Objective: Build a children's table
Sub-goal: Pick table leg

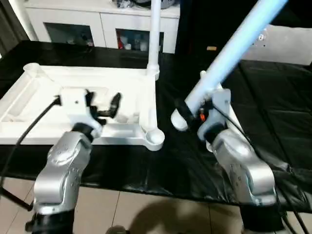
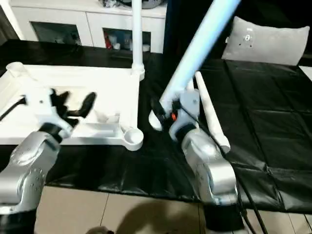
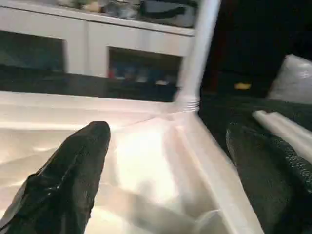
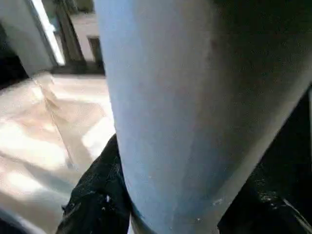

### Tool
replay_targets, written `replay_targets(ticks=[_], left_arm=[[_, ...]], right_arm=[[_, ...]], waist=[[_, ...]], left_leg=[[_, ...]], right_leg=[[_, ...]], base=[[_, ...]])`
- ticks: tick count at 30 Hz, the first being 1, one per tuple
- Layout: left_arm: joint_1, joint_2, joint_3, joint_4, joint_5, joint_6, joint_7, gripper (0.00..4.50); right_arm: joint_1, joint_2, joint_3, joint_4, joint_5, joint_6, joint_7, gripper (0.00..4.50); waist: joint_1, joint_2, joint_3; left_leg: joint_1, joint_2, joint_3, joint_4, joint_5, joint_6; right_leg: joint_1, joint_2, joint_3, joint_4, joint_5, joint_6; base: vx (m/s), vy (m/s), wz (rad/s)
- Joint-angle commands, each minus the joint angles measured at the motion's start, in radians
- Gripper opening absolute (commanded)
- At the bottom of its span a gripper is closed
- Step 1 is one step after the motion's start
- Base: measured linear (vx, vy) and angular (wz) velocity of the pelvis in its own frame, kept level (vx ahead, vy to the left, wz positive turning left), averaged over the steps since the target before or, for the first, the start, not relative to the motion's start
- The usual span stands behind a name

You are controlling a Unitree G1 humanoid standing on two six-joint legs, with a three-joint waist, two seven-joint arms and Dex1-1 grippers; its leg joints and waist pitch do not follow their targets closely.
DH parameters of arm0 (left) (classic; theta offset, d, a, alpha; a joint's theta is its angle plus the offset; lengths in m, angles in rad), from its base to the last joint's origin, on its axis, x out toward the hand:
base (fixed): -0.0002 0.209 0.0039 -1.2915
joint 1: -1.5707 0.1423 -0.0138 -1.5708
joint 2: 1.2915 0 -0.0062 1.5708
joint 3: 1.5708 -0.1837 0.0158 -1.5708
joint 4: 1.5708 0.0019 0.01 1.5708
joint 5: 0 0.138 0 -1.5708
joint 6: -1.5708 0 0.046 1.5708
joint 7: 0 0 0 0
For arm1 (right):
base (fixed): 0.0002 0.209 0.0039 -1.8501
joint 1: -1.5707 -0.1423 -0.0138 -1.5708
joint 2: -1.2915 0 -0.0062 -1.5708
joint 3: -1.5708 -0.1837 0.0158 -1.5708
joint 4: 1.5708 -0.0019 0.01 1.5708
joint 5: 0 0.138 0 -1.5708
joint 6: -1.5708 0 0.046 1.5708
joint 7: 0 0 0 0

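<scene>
While no writing is legible, the right gripper (image 1: 187,111) clamps a white leg (image 1: 234,48); the left gripper (image 1: 105,108) hangs spread above the tabletop (image 1: 29,97).

A black-covered work surface (image 2: 273,146) (its sheet creased into squares) carries the white tabletop (image 1: 131,83), lying underside up toward its left. A loose white leg (image 2: 210,112) lies on the cover to the tabletop's right.

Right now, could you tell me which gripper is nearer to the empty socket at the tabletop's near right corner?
Right. The right gripper, holding a leg, is just beside the socket; the open left gripper hovers farther away over the tabletop.
</scene>
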Motion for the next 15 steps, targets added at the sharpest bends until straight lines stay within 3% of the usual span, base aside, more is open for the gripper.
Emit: replay_targets(ticks=[1, 4, 5, 7, 9, 10, 11, 12, 13, 14, 15], left_arm=[[0.010, -0.004, -0.007, -0.005, 0.025, -0.030, 0.017, 4.17], [0.018, -0.005, -0.019, -0.014, 0.030, -0.032, 0.013, 4.17], [0.022, -0.001, -0.030, -0.018, 0.032, -0.026, 0.008, 4.17], [0.024, 0.002, -0.041, -0.022, 0.037, -0.021, 0.005, 4.17], [0.023, -0.005, -0.050, -0.021, 0.038, -0.015, 0.006, 4.17], [0.027, -0.012, -0.057, -0.014, 0.046, -0.023, 0.005, 4.17], [0.028, -0.013, -0.061, -0.011, 0.050, -0.025, 0.005, 4.17], [0.028, -0.013, -0.062, -0.011, 0.051, -0.025, 0.005, 4.17], [0.032, -0.017, -0.067, -0.008, 0.052, -0.030, 0.003, 4.17], [0.032, -0.018, -0.067, -0.008, 0.052, -0.030, 0.003, 4.17], [0.032, -0.020, -0.069, -0.007, 0.053, -0.033, 0.003, 4.17]], right_arm=[[0.006, -0.011, -0.011, -0.026, 0.001, 0.000, 0.005, 1.89], [0.017, -0.025, -0.003, -0.011, -0.018, -0.030, 0.010, 1.89], [0.018, -0.026, -0.005, -0.001, -0.028, -0.035, -0.001, 1.89], [0.016, -0.022, -0.013, 0.007, -0.025, -0.034, -0.008, 1.89], [0.009, -0.023, -0.019, 0.019, -0.024, -0.033, -0.011, 1.89], [0.006, -0.028, -0.016, 0.023, -0.026, -0.035, -0.007, 1.89], [0.004, -0.029, -0.016, 0.024, -0.025, -0.034, -0.005, 1.89], [0.004, -0.030, -0.016, 0.025, -0.025, -0.034, -0.005, 1.89], [-0.001, -0.029, -0.014, 0.031, -0.026, -0.035, -0.003, 1.89], [-0.002, -0.029, -0.013, 0.031, -0.027, -0.035, -0.003, 1.89], [-0.003, -0.029, -0.010, 0.034, -0.029, -0.036, -0.002, 1.89]], waist=[[-0.001, 0.014, -0.063], [-0.002, 0.013, -0.060], [-0.001, 0.007, -0.060], [-0.001, 0.010, -0.060], [-0.003, 0.006, -0.059], [-0.007, 0.013, -0.065], [0.006, -0.005, -0.070], [0.013, -0.010, -0.070], [0.024, -0.020, -0.074], [0.028, -0.024, -0.075], [0.049, -0.035, -0.070]], left_leg=[[-0.002, 0.012, 0.009, -0.078, -0.218, -0.046], [-0.002, 0.013, 0.009, -0.079, -0.242, -0.043], [-0.002, 0.013, 0.010, -0.079, -0.238, -0.041], [-0.002, 0.012, 0.011, -0.078, -0.241, -0.041], [-0.002, 0.012, 0.010, -0.079, -0.248, -0.040], [0.040, 0.011, 0.058, -0.039, -0.250, -0.075], [0.024, -0.002, 0.067, -0.042, -0.236, -0.104], [0.017, -0.009, 0.076, -0.034, -0.233, -0.102], [0.020, -0.021, 0.088, -0.016, -0.262, -0.061], [0.010, -0.029, 0.086, -0.002, -0.263, -0.034], [-0.013, -0.042, 0.063, 0.051, -0.267, 0.025]], right_leg=[[0.049, -0.045, 0.029, -0.079, -0.178, -0.103], [0.046, -0.047, 0.029, -0.082, -0.225, -0.098], [0.046, -0.048, 0.030, -0.083, -0.240, -0.093], [0.043, -0.047, 0.030, -0.085, -0.254, -0.091], [0.042, -0.046, 0.030, -0.086, -0.261, -0.090], [-0.006, -0.014, 0.071, -0.122, -0.321, -0.050], [0.016, -0.004, 0.093, -0.100, -0.333, -0.038], [0.017, 0.002, 0.112, -0.100, -0.318, -0.030], [0.013, -0.002, 0.146, -0.104, -0.343, -0.029], [0.027, -0.010, 0.176, -0.110, -0.357, -0.036], [0.052, -0.058, 0.254, -0.139, -0.428, -0.051]], base=[[0.000, 0.000, 0.00], [0.000, 0.000, 0.00], [0.000, 0.000, 0.00], [0.000, 0.000, 0.00], [0.000, 0.000, 0.00], [0.000, 0.000, 0.00], [0.000, 0.000, 0.00], [-0.007, 0.020, -0.41], [-0.006, 0.040, -0.50], [-0.006, 0.040, -0.50], [-0.002, 0.096, -0.54]])
